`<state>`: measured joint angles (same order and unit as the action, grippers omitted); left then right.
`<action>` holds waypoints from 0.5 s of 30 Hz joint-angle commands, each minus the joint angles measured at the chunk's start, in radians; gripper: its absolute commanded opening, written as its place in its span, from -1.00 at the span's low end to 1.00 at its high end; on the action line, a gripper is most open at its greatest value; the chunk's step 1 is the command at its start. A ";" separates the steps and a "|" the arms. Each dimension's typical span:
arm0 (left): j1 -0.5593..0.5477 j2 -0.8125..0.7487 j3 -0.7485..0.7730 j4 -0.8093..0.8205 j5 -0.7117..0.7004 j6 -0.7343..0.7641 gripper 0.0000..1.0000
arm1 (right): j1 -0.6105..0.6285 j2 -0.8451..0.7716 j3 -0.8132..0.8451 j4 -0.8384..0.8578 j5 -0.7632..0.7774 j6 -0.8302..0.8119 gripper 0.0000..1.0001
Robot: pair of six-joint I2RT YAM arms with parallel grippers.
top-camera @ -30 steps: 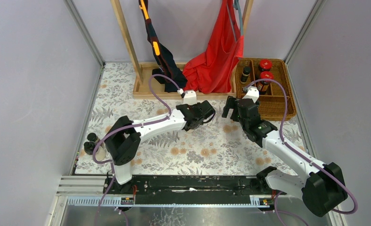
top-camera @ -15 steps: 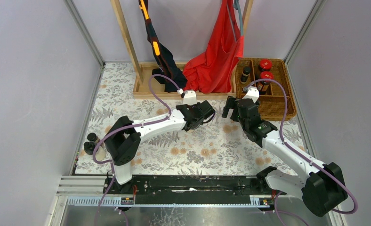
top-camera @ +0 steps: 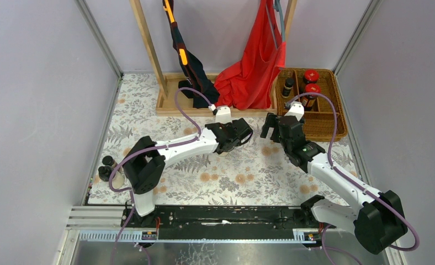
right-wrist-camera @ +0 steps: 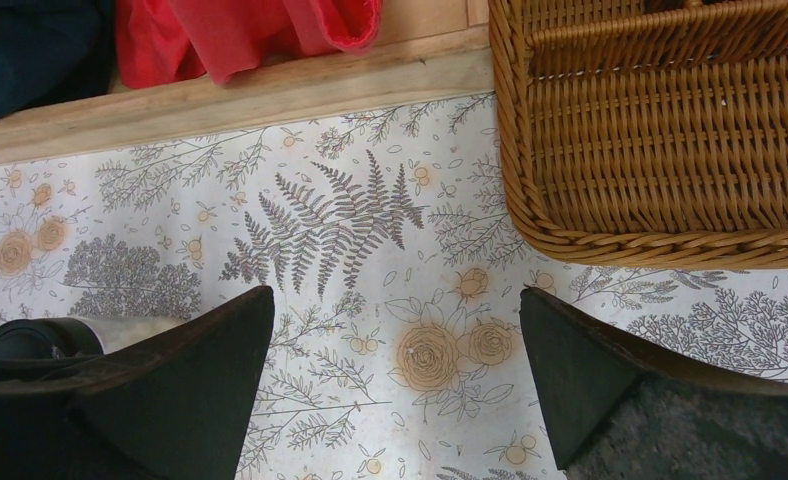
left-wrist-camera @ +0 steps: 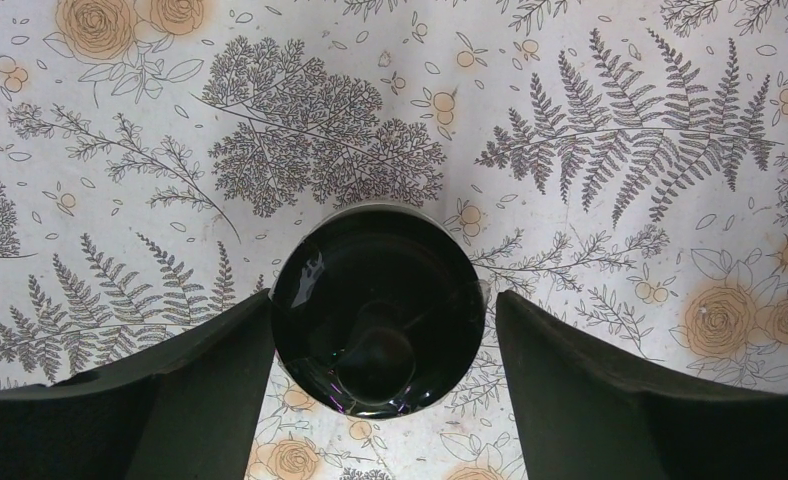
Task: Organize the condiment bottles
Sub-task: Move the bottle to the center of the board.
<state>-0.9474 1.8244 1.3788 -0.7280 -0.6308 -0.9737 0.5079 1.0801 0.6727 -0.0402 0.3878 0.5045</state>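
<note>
A pale translucent bottle with a black cap (left-wrist-camera: 375,310) stands upright on the floral mat between my left gripper's (left-wrist-camera: 385,300) fingers. The left finger touches the cap and a small gap shows at the right finger, so the gripper is open. The bottle also shows at the left edge of the right wrist view (right-wrist-camera: 40,338). My right gripper (right-wrist-camera: 398,292) is open and empty above the mat, just left of the wicker basket (right-wrist-camera: 660,150). In the top view the basket (top-camera: 328,124) holds two red-lidded jars (top-camera: 311,75) (top-camera: 313,89) and a dark bottle (top-camera: 287,86). Two more black-capped bottles (top-camera: 107,162) stand at the mat's left edge.
A wooden rack base (top-camera: 171,106) runs along the back, with a red cloth (top-camera: 254,66) and a dark cloth (top-camera: 196,74) hanging over it. Grey walls close both sides. My two grippers (top-camera: 240,132) (top-camera: 270,126) point down at the mat, side by side near mid-table.
</note>
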 commanded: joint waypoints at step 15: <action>-0.004 -0.245 0.063 -0.033 -0.139 0.107 0.69 | 0.009 0.006 0.023 0.040 -0.058 -0.038 0.99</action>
<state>-0.9478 1.7100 1.4288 -0.7483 -0.6708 -0.9207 0.5079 1.0801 0.6727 -0.0395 0.3813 0.4961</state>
